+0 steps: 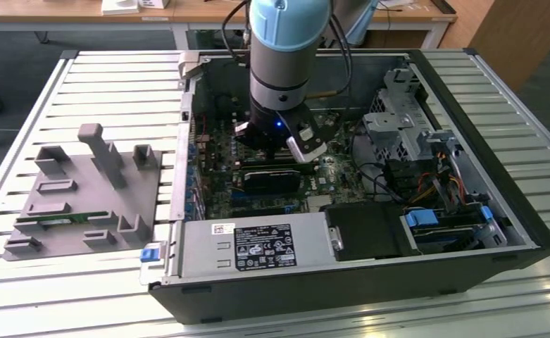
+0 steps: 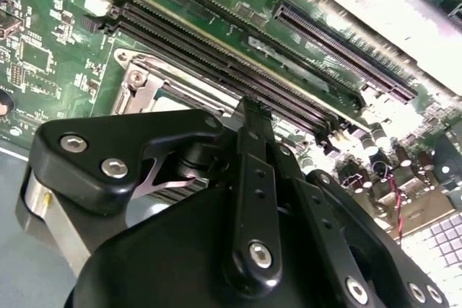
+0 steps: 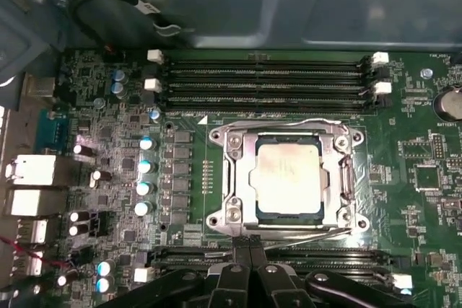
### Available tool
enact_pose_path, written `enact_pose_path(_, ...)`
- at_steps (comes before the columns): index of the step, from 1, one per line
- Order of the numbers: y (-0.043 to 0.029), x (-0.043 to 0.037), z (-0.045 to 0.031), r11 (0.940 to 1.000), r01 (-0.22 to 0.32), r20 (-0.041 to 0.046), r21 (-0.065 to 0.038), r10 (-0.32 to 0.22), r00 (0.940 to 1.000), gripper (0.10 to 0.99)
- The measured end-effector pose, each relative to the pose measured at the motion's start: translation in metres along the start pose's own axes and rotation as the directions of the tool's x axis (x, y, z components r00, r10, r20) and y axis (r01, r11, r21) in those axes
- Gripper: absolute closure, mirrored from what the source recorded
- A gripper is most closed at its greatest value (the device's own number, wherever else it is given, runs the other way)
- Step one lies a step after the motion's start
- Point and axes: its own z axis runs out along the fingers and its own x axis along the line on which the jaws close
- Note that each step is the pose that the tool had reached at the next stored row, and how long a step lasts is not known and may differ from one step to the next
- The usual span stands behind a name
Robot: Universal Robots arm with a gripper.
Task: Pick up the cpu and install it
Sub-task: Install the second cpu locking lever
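Sitting in the metal-framed socket (image 3: 289,178) on the green motherboard (image 3: 123,106), the single cpu (image 3: 287,171) shows its silvery square top in the first wrist view, just beyond the fingertips of the gripper (image 3: 249,247). The two black fingers (image 3: 238,265) are pressed together with nothing between them, hanging close above the board beside the socket frame. Four long dark memory slots (image 3: 263,77) lie on the far side of the socket from the fingers; more slots run under the fingers, partly hidden by them. In the exterior view, the arm (image 1: 284,56) reaches down into the open computer case (image 1: 350,282), its gripper (image 1: 272,151) blocking the socket. One grey moulded tray (image 1: 77,197) sits apart on the slatted table (image 1: 500,105).
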Motion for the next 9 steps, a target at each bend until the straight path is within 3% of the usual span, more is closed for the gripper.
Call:
enact_pose_path(5, -0.0040, 0.0072, 0.0007, 0.9999, 0.001, 0.0013, -0.013, 0.000, 1.0000, 0.980)
enact_pose_path(9, -0.0048, 0.0101, 0.0042, 0.9995, 0.001, 0.0024, -0.031, -0.001, 1.0000, 0.980)
